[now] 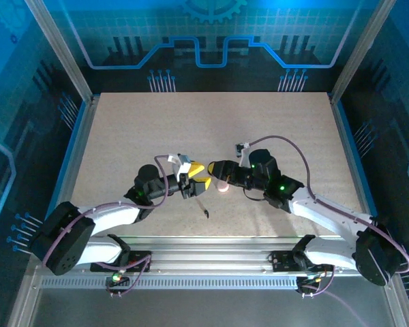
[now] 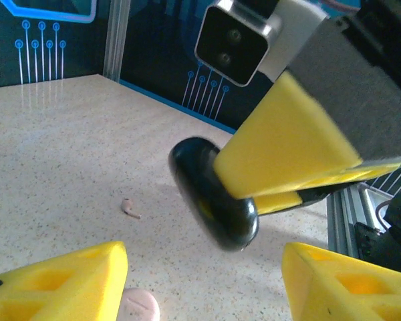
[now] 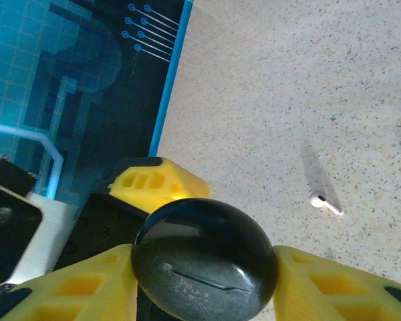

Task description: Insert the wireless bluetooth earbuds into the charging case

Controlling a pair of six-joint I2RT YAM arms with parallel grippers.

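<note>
The charging case [image 3: 202, 257], a glossy black round shell with a seam, is clamped between the yellow fingers of my right gripper [image 3: 204, 271] above the table. In the left wrist view the case [image 2: 210, 197] hangs just ahead of my left gripper [image 2: 204, 284], which stands open with the table and a pink disc showing between its fingers. Two pale earbuds lie on the tabletop, apart from both grippers. The second appears as a small white stub [image 3: 319, 200] and as a speck [image 1: 205, 212] in front of the grippers. The two grippers [image 1: 199, 174] [image 1: 217, 170] almost meet mid-table.
A pink round disc [image 2: 139, 307] rests on the table beside my left gripper's left finger, and it sits under the right gripper [image 1: 223, 187]. The aluminium front rail [image 1: 211, 262] runs along the near edge. Blue walls enclose the beige tabletop [image 1: 211, 122].
</note>
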